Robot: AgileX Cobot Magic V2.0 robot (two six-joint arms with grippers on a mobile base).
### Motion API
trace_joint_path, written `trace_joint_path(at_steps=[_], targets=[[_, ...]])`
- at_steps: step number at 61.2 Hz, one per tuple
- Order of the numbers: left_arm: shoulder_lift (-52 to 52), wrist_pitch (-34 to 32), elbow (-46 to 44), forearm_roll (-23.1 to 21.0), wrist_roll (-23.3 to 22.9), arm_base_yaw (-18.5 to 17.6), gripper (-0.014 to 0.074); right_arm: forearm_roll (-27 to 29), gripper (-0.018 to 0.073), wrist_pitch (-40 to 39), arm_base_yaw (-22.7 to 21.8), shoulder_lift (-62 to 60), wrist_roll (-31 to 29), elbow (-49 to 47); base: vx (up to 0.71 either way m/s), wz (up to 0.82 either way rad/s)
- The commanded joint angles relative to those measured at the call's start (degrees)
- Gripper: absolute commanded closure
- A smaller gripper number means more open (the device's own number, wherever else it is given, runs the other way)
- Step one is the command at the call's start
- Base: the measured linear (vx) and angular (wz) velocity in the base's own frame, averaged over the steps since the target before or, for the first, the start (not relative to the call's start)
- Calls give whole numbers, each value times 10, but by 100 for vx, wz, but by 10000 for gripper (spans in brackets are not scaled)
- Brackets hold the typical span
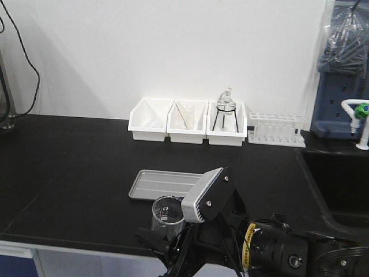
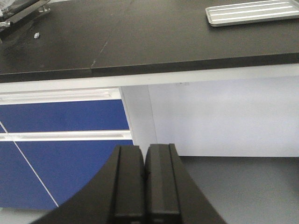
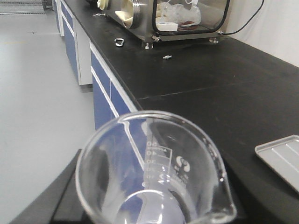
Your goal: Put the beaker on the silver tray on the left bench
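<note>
Nearest, the beaker [image 3: 154, 172] filled the lower right-wrist frame, at the front edge of the tabletop [image 1: 69, 173], near the tray [image 1: 164, 183]. Likely light, stiff, slick, breakable glass, best held low round its wall. Jaws of the right gripper [image 1: 168, 235] clamped it; the left gripper [image 2: 145, 186] had jaws together, empty.

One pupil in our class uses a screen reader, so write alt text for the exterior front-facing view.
The robot's right gripper holds a small clear glass beaker at the near edge of a black lab bench, just in front of an empty silver tray. Against the white wall stand three white bins and a test-tube rack.
</note>
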Motion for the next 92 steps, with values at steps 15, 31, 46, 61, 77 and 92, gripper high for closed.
trace_joint_path(at_steps=[15, 31, 46, 61, 77, 92], targets=[[-5, -43, 11, 0, 0, -1, 595, 16, 570, -30, -1, -23, 0, -19, 28, 10], [-5, -43, 11, 0, 0, -1, 595, 16, 570, -30, -1, -23, 0, -19, 27, 7], [-5, -43, 11, 0, 0, -1, 595, 16, 570, -30, -1, -23, 0, -19, 25, 4], [-5, -43, 11, 0, 0, -1, 595, 16, 570, -30, -1, -23, 0, -19, 22, -1], [-5, -43, 11, 0, 0, -1, 595, 16, 570, -30, -1, -23, 0, -19, 18, -8], [-5, -43, 11, 0, 0, -1, 595, 16, 570, -30, -1, -23, 0, -19, 14, -19]])
